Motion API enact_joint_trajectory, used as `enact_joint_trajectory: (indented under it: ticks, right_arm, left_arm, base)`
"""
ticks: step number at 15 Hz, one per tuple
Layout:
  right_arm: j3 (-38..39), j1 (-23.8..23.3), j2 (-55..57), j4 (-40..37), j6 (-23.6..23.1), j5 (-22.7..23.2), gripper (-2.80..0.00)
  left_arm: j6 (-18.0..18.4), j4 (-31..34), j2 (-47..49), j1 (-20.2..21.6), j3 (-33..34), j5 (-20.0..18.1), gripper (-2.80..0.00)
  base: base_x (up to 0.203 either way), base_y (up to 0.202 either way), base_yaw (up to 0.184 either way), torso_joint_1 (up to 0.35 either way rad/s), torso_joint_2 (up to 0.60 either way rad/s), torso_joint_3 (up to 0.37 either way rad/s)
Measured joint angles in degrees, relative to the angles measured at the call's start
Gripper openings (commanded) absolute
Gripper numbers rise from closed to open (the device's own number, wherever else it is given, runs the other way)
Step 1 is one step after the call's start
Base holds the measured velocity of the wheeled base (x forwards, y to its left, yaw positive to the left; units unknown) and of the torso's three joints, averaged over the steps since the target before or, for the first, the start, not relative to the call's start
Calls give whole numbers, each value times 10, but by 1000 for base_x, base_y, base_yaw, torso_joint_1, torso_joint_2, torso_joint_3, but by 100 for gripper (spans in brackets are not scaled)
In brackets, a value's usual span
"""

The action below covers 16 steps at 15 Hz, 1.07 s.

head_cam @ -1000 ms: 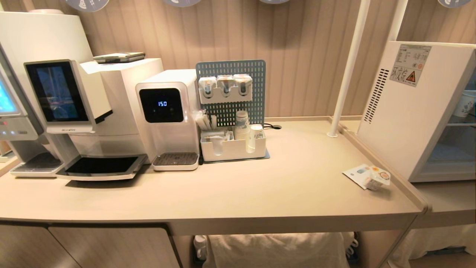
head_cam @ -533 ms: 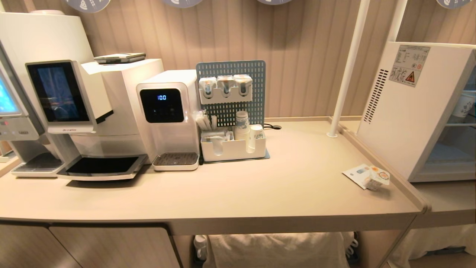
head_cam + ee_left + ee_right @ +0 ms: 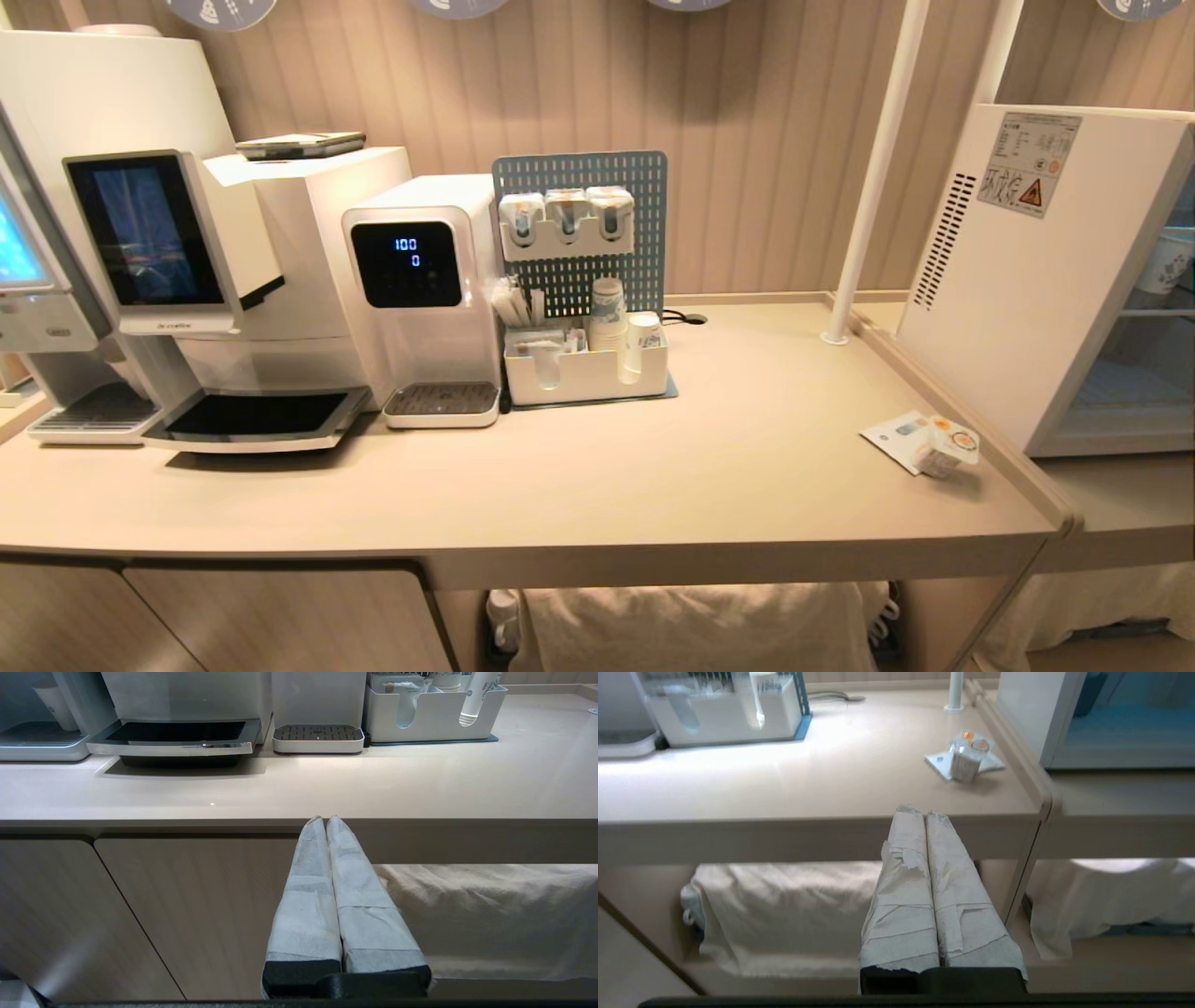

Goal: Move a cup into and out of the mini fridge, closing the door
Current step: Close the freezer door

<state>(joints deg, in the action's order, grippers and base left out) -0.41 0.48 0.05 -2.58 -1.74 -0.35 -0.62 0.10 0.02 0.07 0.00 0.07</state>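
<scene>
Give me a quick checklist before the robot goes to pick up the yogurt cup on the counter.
1. Cup upright on the counter, on a card: ok.
2. Path to cup free of other items: ok.
3. Right gripper jaws open for the grasp: not ok, shut.
4. Left gripper parked below the counter edge, jaws shut: ok.
5. Mini fridge door open or shut: cannot tell.
</scene>
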Motion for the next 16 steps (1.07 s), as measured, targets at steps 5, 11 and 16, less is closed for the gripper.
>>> enact_joint_trajectory:
  ticks: [5, 11, 16]
  right_arm:
    - [4, 0, 0, 25, -6, 4, -280]
    - [4, 0, 0, 25, -4, 4, -280]
    - [4, 0, 0, 25, -4, 3, -280]
  left_arm:
    - [0, 0, 0, 0, 0, 0, -280]
    - [1, 0, 0, 0, 0, 0, -280]
    - [2, 0, 0, 0, 0, -1, -280]
  base:
    - [-120, 0, 0, -1, 3, 3]
    - [-124, 0, 0, 0, 0, 0]
    - [-2, -118, 1, 5, 4, 1]
